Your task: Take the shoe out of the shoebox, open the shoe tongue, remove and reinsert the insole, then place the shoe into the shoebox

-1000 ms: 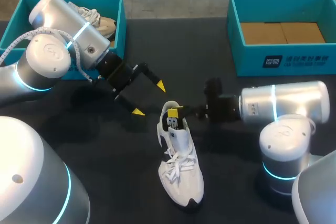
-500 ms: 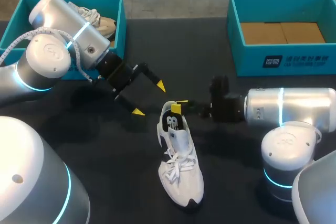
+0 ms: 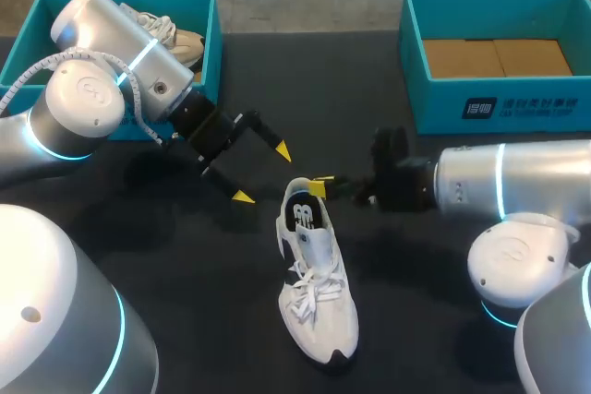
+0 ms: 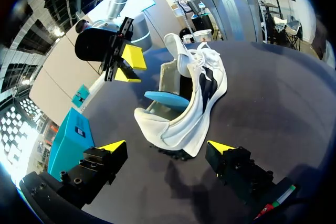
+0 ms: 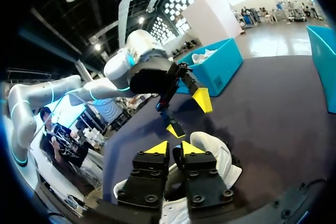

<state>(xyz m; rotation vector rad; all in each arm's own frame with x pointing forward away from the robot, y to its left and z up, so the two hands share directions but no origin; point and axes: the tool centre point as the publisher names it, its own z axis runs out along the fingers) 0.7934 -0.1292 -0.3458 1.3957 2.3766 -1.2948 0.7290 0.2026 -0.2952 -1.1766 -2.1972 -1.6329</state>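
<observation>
- Right gripper (image 5: 173, 148): fingers pressed almost together, only a thin slit between the tips, and nothing pinched. It hangs just above the heel of the shoe (image 3: 319, 292), at the frame's middle in the head view.
- Left gripper (image 3: 262, 174): fingers spread wide and holding nothing. It sits left of centre, near the shoe's heel but apart from it.
- Shoe: white, sole down on the table (image 3: 406, 320), lower middle of the frame, heel toward the grippers and toe toward the bottom edge. Neither gripper touches it.
- Tongue stands up from the laces, so the mouth looks open.
- Insole (image 4: 167, 99): blue, seen inside the heel opening ahead of the left gripper.
- Left box (image 3: 216, 34), upper left, holds a second shoe (image 3: 171, 34). Right box (image 3: 499, 108), upper right, shows only its cardboard floor.
- Progress, as judged: shoe out of the box, done; tongue opened, likely done. With the insole in the shoe, I cannot tell whether it awaits removal or is already back. The return to a box is not yet done.
</observation>
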